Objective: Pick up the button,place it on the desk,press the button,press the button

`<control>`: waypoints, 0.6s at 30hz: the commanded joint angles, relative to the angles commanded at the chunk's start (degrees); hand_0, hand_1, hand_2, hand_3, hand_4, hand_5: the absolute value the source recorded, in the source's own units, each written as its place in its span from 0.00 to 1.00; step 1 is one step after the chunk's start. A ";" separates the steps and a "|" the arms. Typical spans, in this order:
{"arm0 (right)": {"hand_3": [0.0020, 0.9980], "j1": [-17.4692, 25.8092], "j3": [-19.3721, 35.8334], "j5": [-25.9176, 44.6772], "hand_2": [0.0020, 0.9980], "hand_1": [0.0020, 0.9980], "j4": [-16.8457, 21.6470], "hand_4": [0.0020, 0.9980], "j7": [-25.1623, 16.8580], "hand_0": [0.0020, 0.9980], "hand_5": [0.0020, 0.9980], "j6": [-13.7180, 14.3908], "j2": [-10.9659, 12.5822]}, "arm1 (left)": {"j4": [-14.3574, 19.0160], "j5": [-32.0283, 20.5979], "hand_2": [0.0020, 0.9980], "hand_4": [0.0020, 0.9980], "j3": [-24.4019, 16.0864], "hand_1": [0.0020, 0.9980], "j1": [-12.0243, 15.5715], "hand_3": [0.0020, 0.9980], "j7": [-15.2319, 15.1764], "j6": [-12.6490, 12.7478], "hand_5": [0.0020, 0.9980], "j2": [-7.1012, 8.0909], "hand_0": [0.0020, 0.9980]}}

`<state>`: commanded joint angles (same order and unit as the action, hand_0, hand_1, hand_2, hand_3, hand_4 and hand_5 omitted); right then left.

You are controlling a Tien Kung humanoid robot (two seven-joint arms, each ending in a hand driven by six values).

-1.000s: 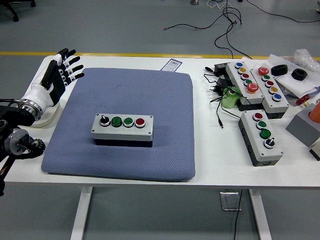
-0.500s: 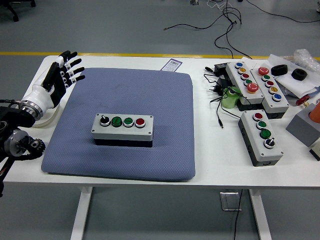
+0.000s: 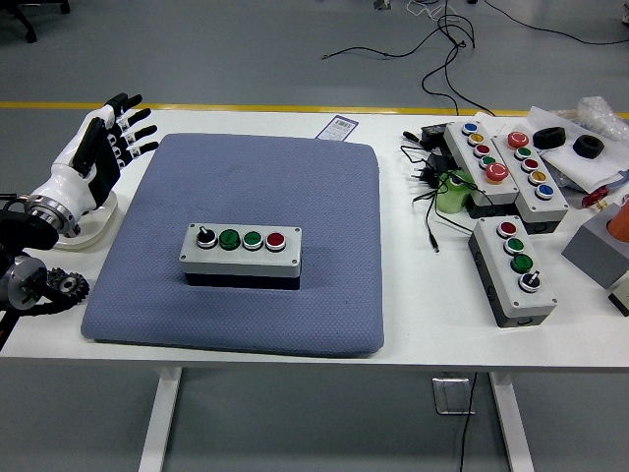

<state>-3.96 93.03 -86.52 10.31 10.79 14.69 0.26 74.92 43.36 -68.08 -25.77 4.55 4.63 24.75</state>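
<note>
One hand: the left hand (image 3: 98, 147), fingers spread, holding nothing, upper left.
Button: grey four-button control box (image 3: 241, 252) at centre frame, flat on the blue padded mat (image 3: 324, 197), likely placed for pressing.

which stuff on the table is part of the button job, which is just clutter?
In the job:
- button box on the blue mat
- left hand, open, at the mat's left edge

Lying about:
- three other button boxes at right
- green charger and cables
- two black rings
</note>
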 joint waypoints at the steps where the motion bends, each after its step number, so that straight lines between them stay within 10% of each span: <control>1: 0.62 -0.03 -0.05 0.04 0.71 0.66 0.00 0.30 0.01 0.55 0.12 -0.05 0.02 | -0.05 0.00 0.97 0.59 -0.03 0.91 0.05 0.97 0.00 0.01 1.00 0.01 0.84; 18: 0.62 0.18 -0.81 -0.08 0.72 0.66 0.00 0.30 0.15 0.56 0.12 -0.28 0.04 | -0.79 -0.06 0.97 0.59 0.74 0.91 -0.04 0.97 -0.05 0.11 1.00 -0.22 0.85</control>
<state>-3.78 92.22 -86.60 10.31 10.94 14.41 0.30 74.13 43.30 -67.34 -25.81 4.50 4.74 24.53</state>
